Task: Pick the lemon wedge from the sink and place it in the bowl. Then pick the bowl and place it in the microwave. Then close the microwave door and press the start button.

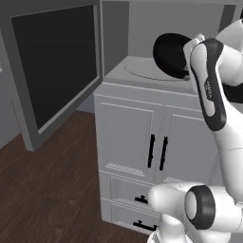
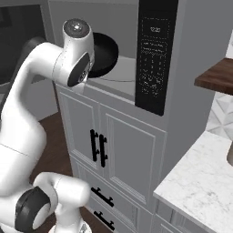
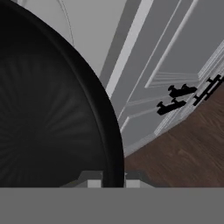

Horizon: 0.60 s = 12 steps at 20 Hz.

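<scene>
A: Where is your bowl (image 1: 170,54) now?

B: Look to the upper right of the left base view. You see it there as a glossy black disc, tipped steeply on edge, hanging over the pale round turntable (image 1: 149,70) at the mouth of the microwave (image 1: 142,33). In the right base view the bowl (image 2: 103,54) sits upper left of centre, partly behind the white arm, just left of the black control panel (image 2: 154,54).

A: Is the gripper holding it?

B: Yes. In the hand view the bowl (image 3: 52,113) covers the left half of the frame, and its dark rim runs down between the two finger tips at the bottom centre. Your gripper (image 3: 113,180) pinches that rim, one finger (image 3: 91,179) inside and the other outside, the jaws nearly together with only the rim between them.

A: And the lemon wedge?

B: You cannot make it out; the bowl's inside reads as plain black.

A: What about the door?

B: The microwave door (image 1: 54,66) stands swung wide open, filling the upper left of the left base view, its dark window facing you.

A: Anything around it?

B: Below the microwave you have the white cabinet (image 1: 137,142) with black handles (image 1: 157,152), and drawers under it. The dark wooden floor (image 1: 47,190) lies lower left. In the right base view a white marble counter (image 2: 200,182) fills the lower right, with a brown wooden shelf (image 2: 216,75) above it.
</scene>
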Motion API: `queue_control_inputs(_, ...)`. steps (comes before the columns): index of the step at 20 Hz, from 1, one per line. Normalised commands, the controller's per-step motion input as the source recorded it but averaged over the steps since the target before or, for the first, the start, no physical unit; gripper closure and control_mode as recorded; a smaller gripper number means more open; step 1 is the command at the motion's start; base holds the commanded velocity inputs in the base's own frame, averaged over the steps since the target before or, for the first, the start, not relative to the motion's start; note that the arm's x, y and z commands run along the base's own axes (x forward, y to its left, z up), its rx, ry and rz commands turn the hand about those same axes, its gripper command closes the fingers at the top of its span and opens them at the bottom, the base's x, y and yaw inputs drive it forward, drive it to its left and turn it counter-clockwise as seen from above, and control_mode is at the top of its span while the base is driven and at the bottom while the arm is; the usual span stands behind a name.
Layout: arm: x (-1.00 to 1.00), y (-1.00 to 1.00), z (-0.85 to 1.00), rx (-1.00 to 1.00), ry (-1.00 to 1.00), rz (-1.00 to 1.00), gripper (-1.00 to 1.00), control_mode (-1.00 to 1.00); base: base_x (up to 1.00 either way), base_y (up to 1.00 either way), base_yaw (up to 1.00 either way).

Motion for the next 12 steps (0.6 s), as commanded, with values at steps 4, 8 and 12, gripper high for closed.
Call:
queue_control_inputs(4,0.57,0.0,0.0,0.0,0.05,-0.03,1.0,-1.0,0.0,0.0,0.0)
queue_control_inputs(8,0.44,0.0,-0.03,0.0,0.0,0.0,1.0,-1.0,0.0,0.0,0.0)
queue_control_inputs(12,0.57,0.0,-0.07,0.0,0.01,0.0,1.0,-1.0,0.0,0.0,0.0)
